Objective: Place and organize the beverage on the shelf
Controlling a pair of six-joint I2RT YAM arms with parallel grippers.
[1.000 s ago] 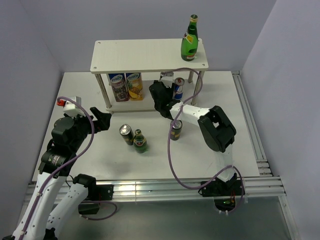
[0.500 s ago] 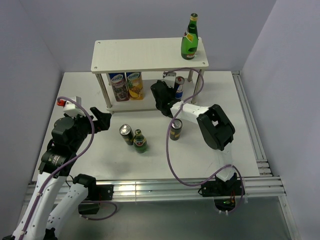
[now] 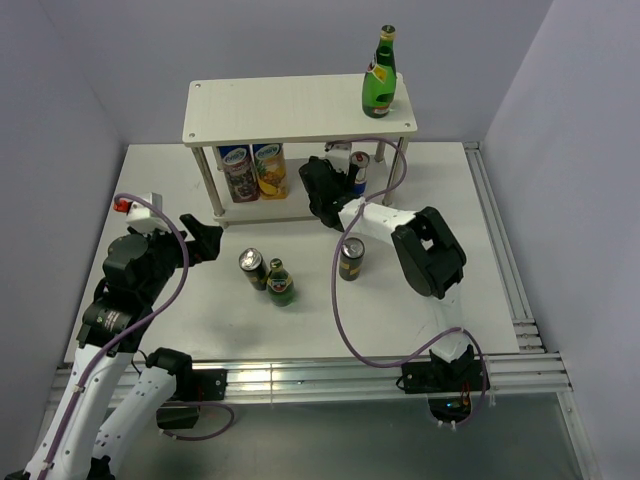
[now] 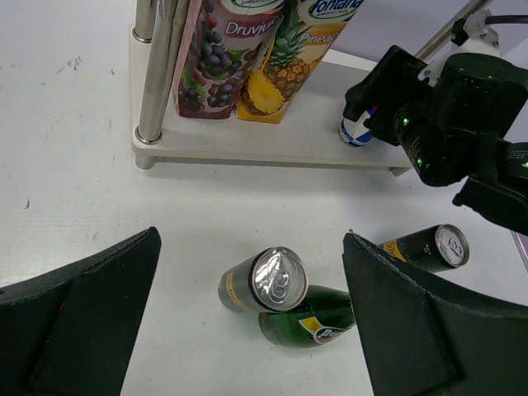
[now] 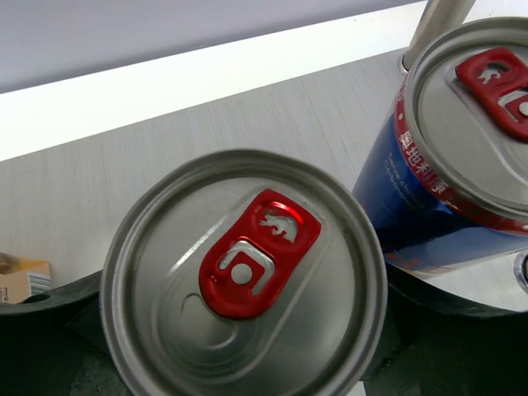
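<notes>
While the right pincer [image 3: 325,186] reaches in under the top board, opening around a slim blue-and-silver can with a red pull tab [image 5: 243,276], the job looks to me about half done. That can is at the lower board of the two-tier pale wood-look shelf on thin metal legs [image 3: 280,110]. It is just beside its twin, a second blue-and-silver can [image 3: 357,174] already standing there. Whether the one between the jaws has touched down I can't tell. At the right end of the top board stands one green glass bottle with a gold-foil neck [image 3: 379,82]. A purple grape juice carton [image 3: 237,172] and a yellow pineapple juice carton [image 3: 268,170] fill the left of the lower board.

Out on the white table [image 3: 450,200] are three drinks. A dark can with a yellow-gold label [image 3: 252,268] stands close against the other green bottle [image 3: 280,284], and another dark can [image 3: 351,258] stands apart to their right. The left pincer [image 3: 208,240] hangs over the table with its jaws wide apart, holding nothing, pointed toward that can-and-bottle pair. I'd judge three placements remain once this can is let go, and the bottle likely belongs beside its mate on top.
</notes>
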